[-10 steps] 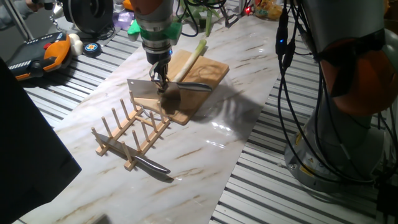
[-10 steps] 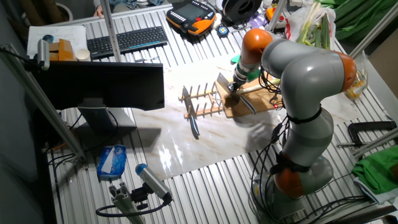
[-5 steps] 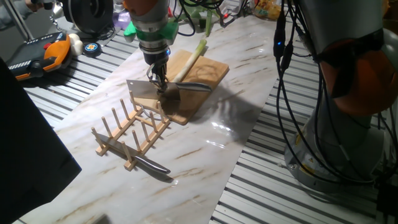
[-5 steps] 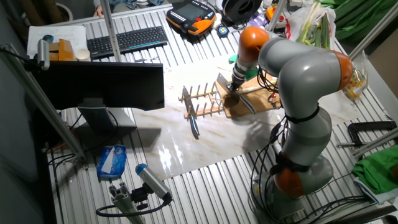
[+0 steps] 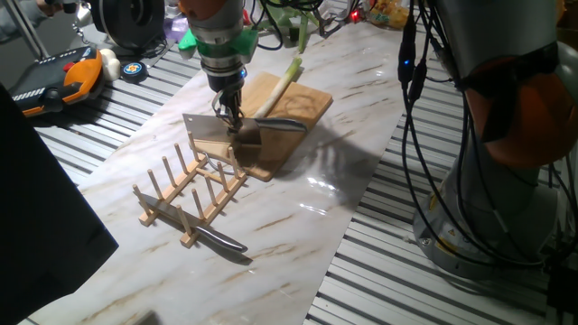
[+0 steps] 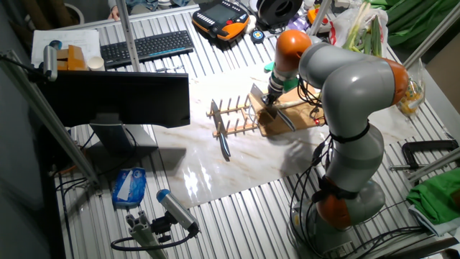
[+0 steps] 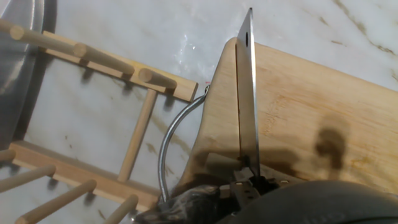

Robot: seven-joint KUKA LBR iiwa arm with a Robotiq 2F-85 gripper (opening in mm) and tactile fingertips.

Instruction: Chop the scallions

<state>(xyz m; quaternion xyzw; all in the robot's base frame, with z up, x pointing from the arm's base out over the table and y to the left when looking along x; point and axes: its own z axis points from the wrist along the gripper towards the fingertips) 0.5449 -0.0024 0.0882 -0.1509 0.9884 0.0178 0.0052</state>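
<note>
The scallion [image 5: 282, 83] lies as one long stalk on the far part of the wooden cutting board [image 5: 307, 104], white end toward my gripper. My gripper [image 5: 232, 120] is shut on a cleaver [image 5: 209, 132] and holds it over the board's near-left corner, short of the stalk. In the hand view the cleaver blade [image 7: 245, 93] shows edge-on above the board [image 7: 311, 118]; the scallion is out of that view. The other fixed view shows the gripper [image 6: 270, 99] over the board [image 6: 298, 117]. No cut chunks are visible.
The cleaver's handle is over the board. A wooden peg rack [image 5: 190, 192] stands just left of the board, with another knife [image 5: 222, 242] by its near end. A pendant [image 5: 63, 77] and clutter sit at the back left.
My gripper has risen slightly with the cleaver. The scallion, the rack and the other knife have not moved.
</note>
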